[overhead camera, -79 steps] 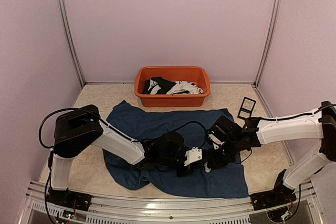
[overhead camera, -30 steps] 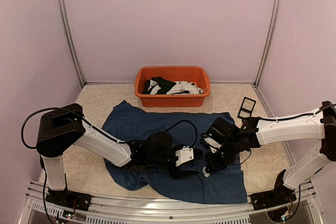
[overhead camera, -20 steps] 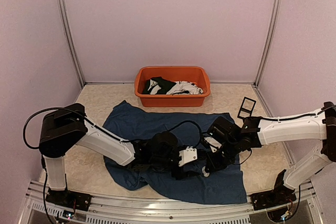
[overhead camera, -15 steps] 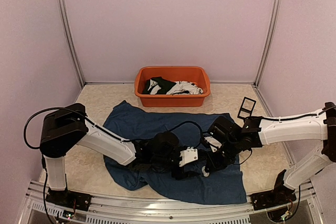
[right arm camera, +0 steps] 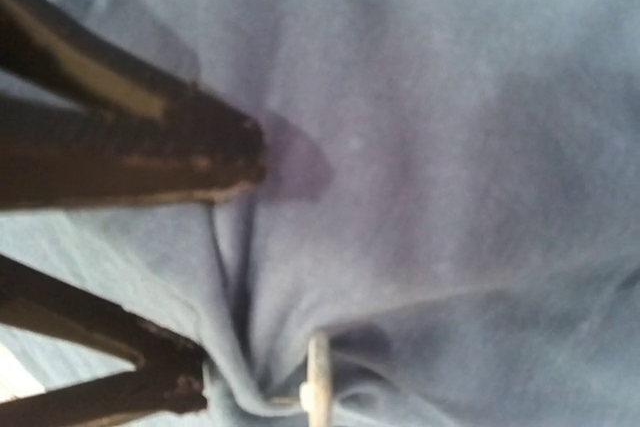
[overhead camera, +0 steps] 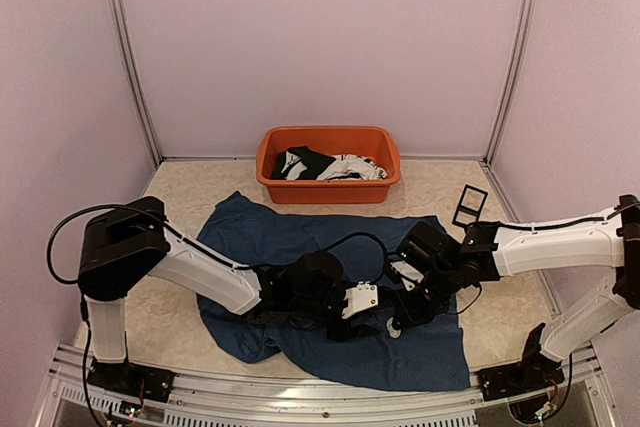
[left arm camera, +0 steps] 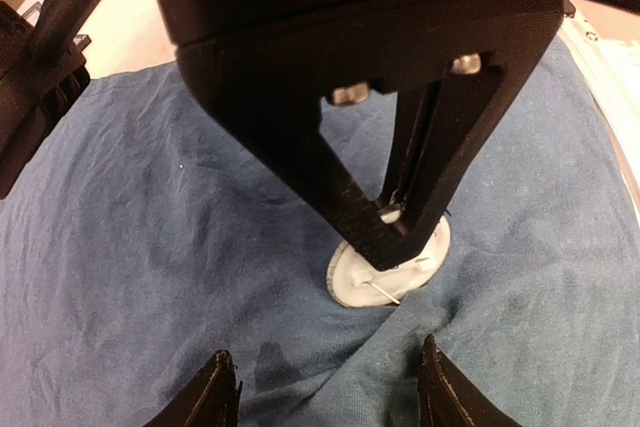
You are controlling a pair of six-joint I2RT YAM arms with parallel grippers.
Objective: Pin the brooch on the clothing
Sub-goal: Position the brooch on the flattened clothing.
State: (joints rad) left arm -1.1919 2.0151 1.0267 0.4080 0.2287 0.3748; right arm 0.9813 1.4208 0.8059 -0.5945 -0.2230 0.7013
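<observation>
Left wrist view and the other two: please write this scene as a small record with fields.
clothing: large dark navy-blue soft T-shirt, spread out, wrinkled
brooch: small white round disc, pin showing, on the clothing
right gripper: tips at the brooch; grip unclear
left gripper: open, near the brooch, not touching
tub: orange plastic, beyond the clothing; holds black and white garments

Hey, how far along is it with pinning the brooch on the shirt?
Done: the navy T-shirt lies spread out and the brooch sits on it. In hand: the right hand pinches the brooch against the cloth, and the left hand is open close by. Left: the pin shows bare across the brooch's back, so it seems not yet pushed through the fabric or clasped.
</observation>
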